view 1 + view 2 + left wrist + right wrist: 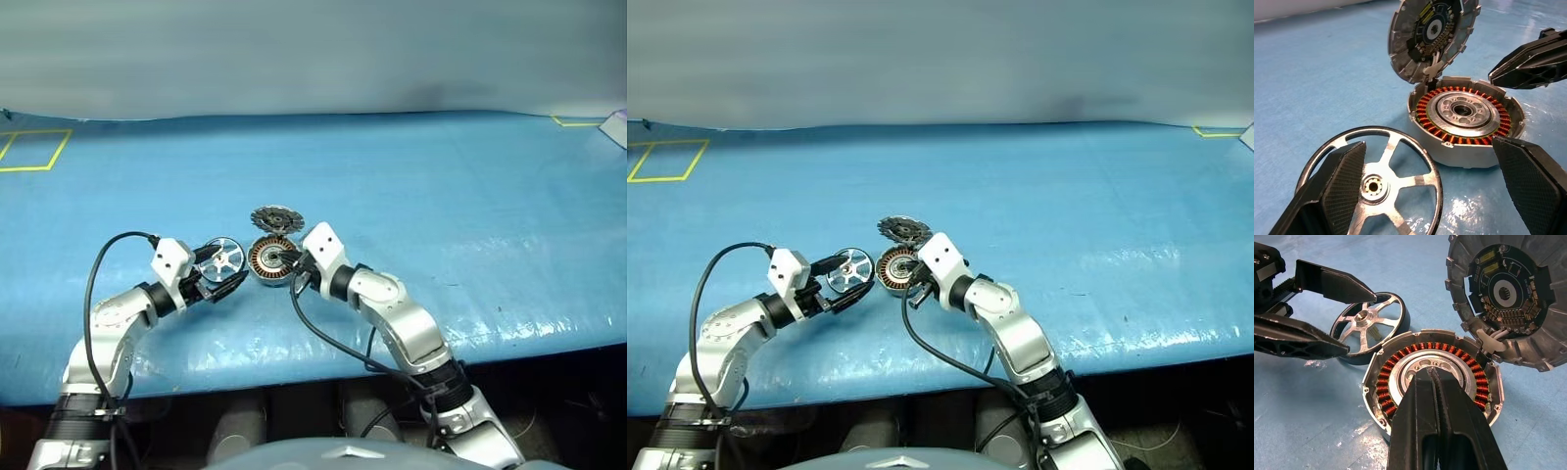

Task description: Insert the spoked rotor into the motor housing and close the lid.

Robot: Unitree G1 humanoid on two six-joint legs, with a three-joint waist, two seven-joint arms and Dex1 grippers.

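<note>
Still, in the left eye view's centre my spread left claw [223,279] bracketed the spoked rotor [222,258], uninserted beside the motor housing [268,260], while the right wrist view showed my clenched right claw [1434,377] above the housing, the lid [1508,298] standing open.

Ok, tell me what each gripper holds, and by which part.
The left gripper is around the spoked rotor, fingers across its rim; whether it grips can't be told. The right gripper, shut, holds nothing, tips over the motor housing.
</note>
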